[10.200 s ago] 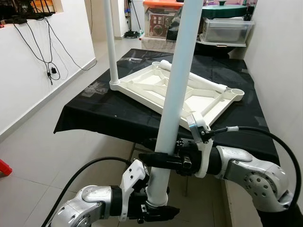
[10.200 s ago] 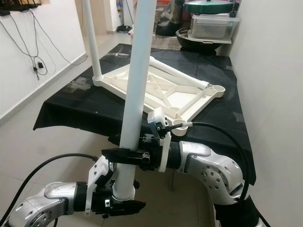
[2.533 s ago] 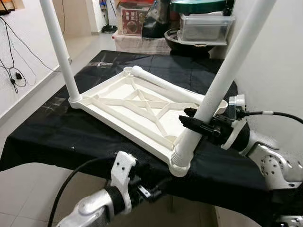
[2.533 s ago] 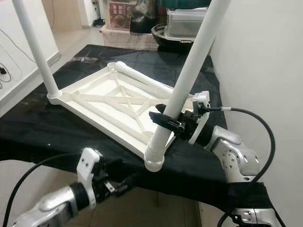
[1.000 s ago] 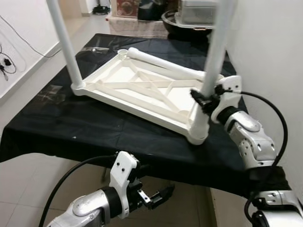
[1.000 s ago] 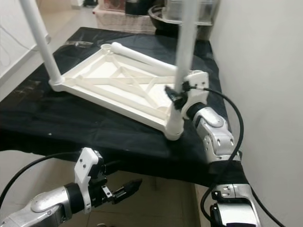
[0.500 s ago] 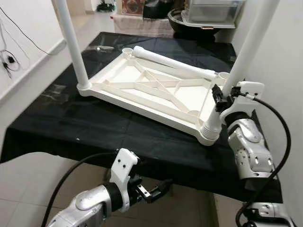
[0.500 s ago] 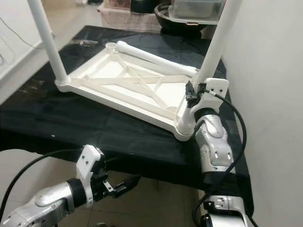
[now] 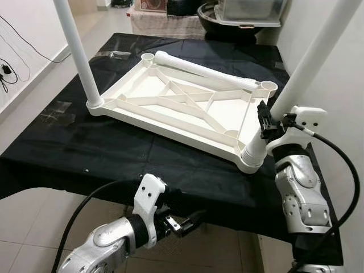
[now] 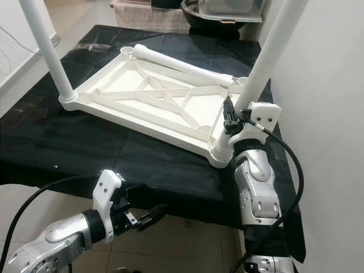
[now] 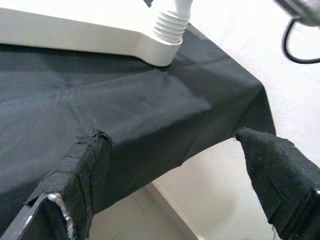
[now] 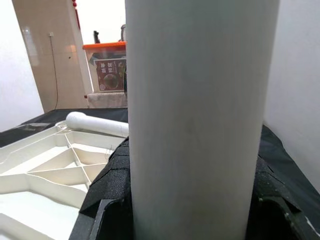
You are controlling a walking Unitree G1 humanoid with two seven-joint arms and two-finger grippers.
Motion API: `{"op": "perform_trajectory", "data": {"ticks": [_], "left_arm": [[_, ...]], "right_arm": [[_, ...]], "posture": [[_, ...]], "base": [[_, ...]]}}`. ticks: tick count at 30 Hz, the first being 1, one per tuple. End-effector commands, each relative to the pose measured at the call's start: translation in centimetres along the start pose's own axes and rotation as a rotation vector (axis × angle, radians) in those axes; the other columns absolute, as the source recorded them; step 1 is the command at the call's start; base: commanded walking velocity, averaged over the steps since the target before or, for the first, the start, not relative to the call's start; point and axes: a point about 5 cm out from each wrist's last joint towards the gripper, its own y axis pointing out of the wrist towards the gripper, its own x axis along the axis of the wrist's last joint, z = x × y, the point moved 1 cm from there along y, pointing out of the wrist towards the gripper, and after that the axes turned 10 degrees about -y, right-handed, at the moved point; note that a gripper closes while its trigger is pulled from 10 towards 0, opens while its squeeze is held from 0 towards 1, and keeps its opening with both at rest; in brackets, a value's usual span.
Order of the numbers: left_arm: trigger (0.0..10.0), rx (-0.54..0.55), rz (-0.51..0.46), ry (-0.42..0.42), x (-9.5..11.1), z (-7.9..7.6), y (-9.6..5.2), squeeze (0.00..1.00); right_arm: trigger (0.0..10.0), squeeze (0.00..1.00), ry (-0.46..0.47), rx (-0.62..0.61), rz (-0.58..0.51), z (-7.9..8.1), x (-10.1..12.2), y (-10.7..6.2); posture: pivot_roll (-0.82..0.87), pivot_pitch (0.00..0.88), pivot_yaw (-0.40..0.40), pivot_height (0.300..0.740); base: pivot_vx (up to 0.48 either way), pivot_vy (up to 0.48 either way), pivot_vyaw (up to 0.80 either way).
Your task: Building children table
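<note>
A white tabletop point(image 9: 148, 94) lies upside down on a table draped in black cloth point(image 9: 85, 148). One white leg point(image 9: 77, 57) stands upright in its left corner. A second leg point(image 9: 307, 62) leans out to the right from the near right corner, its ribbed end point(image 11: 172, 25) at the socket. My right gripper point(image 9: 264, 122) is shut on this leg just above the socket; in the right wrist view the leg point(image 12: 195, 120) runs between the black pads. A third leg point(image 9: 205, 71) lies loose along the tabletop's far edge. My left gripper point(image 9: 190, 219) hangs open in front of the table, holding nothing.
A white wall point(image 9: 341, 102) runs close along the table's right side. Storage boxes and a dark bowl point(image 9: 250, 11) stand beyond the far end. Tiled floor point(image 9: 28, 85) lies to the left, with cables point(image 9: 8, 68) by the wall. Two far corner sockets point(image 9: 269, 86) are open.
Ten seconds ago both grippers held the leg in front of the table. The left one has let go and moved away; the right has brought the leg to the near right corner.
</note>
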Motion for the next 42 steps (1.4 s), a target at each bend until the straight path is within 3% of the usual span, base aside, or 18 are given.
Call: {"op": "perform_trajectory", "data": {"ticks": [1, 3, 4, 9, 10, 13, 14, 16, 17, 18, 20, 22, 24, 36, 37, 38, 42], "left_arm": [[10.0, 0.03, 0.015, -0.014, -0.5, 0.5, 0.0, 0.0], [10.0, 0.038, 0.009, -0.019, -0.3, 0.7, 0.1, 0.0], [10.0, 0.057, -0.01, -0.027, 0.0, 1.1, 0.4, 1.0], [10.0, 0.074, -0.036, 0.001, 0.6, 1.4, 0.8, 1.0], [10.0, 0.09, -0.053, 0.042, 1.3, 1.5, 1.2, 1.0], [10.0, 0.105, -0.064, 0.08, 1.8, 1.8, 1.7, 1.0], [10.0, 0.1, -0.065, 0.129, 2.4, 1.8, 2.5, 0.0], [10.0, 0.1, -0.065, 0.129, 2.4, 1.8, 2.5, 0.0], [10.0, 0.083, -0.064, 0.179, 3.0, 1.8, 3.5, 0.0], [10.0, 0.083, -0.064, 0.179, 3.0, 1.8, 3.5, 0.0], [10.0, 0.046, -0.055, 0.267, 3.6, 1.6, 5.5, 0.0], [10.0, 0.046, -0.055, 0.267, 3.6, 1.6, 5.5, 0.0], [10.0, 0.024, -0.058, 0.305, 4.0, 1.6, 6.9, 0.0], [10.0, -0.017, -0.041, 0.319, 3.5, 1.0, 8.6, 0.0], [0.7, -0.033, -0.033, 0.317, 2.8, 0.7, 8.9, 0.0], [0.0, -0.039, -0.032, 0.318, 2.6, 0.6, 9.0, 0.0], [0.0, -0.044, -0.032, 0.32, 2.4, 0.6, 9.0, 0.0]], "right_arm": [[10.0, 0.0, 0.008, 0.015, 0.011, 0.2, -0.1, -0.2], [10.0, 0.0, 0.025, 0.043, -0.019, 0.5, 0.8, -0.1], [10.0, 0.0, 0.059, 0.103, -0.068, 1.1, 2.1, 0.0], [10.0, 0.0, 0.125, 0.171, -0.104, 2.1, 3.2, 0.0], [10.0, 0.0, 0.167, 0.218, -0.122, 2.8, 3.9, -0.2], [10.0, 0.0, 0.181, 0.262, -0.137, 3.6, 4.5, -0.4], [10.0, 0.0, 0.219, 0.314, -0.149, 4.5, 5.1, -0.7], [10.0, 0.0, 0.219, 0.314, -0.149, 4.5, 5.1, -0.7], [10.0, 0.0, 0.266, 0.378, -0.15, 5.5, 5.4, -1.2], [10.0, 0.0, 0.266, 0.378, -0.15, 5.5, 5.4, -1.2], [10.0, 0.0, 0.334, 0.525, -0.135, 7.6, 5.6, -2.4], [10.0, 0.0, 0.334, 0.525, -0.135, 7.6, 5.6, -2.4], [10.0, 0.0, 0.362, 0.634, -0.111, 9.0, 5.6, -3.5], [10.0, 0.0, 0.403, 0.755, -0.061, 10.7, 5.2, -5.0], [10.0, 0.0, 0.409, 0.778, -0.045, 11.0, 5.2, -5.4], [10.0, 0.0, 0.41, 0.781, -0.037, 11.0, 5.2, -5.5], [10.0, 0.0, 0.407, 0.783, -0.03, 11.0, 5.2, -5.5]], "posture": [[0.19, 0.08, -0.028, 0.74], [0.19, 0.074, -0.031, 0.74], [0.19, 0.067, -0.031, 0.74], [0.19, 0.059, -0.033, 0.74], [0.19, 0.057, -0.034, 0.74], [0.19, 0.048, -0.032, 0.74], [0.19, 0.047, -0.031, 0.74], [0.19, 0.047, -0.031, 0.74], [0.18, 0.039, -0.029, 0.74], [0.18, 0.039, -0.029, 0.74], [0.18, 0.036, -0.028, 0.74], [0.18, 0.036, -0.028, 0.74], [0.17, 0.033, -0.026, 0.74], [0.17, 0.031, -0.027, 0.74], [0.17, 0.031, -0.027, 0.74], [0.17, 0.038, -0.029, 0.74], [0.17, 0.038, -0.029, 0.74]], "base": [[0.0, 0.0, 0.0], [0.0, 0.0, 0.0], [0.0, 0.0, 0.0], [0.0, 0.0, 0.0], [0.0, 0.0, 0.0], [0.0, 0.0, 0.0], [0.0, 0.0, 0.0], [0.0, 0.0, 0.0], [0.0, 0.0, 0.0], [0.0, 0.0, 0.0], [0.0, 0.0, 0.0], [0.0, 0.0, 0.0], [0.0, 0.0, 0.0], [0.0, 0.0, 0.0], [0.0, 0.0, 0.0], [0.0, 0.0, 0.0], [0.0, 0.0, 0.0]]}}
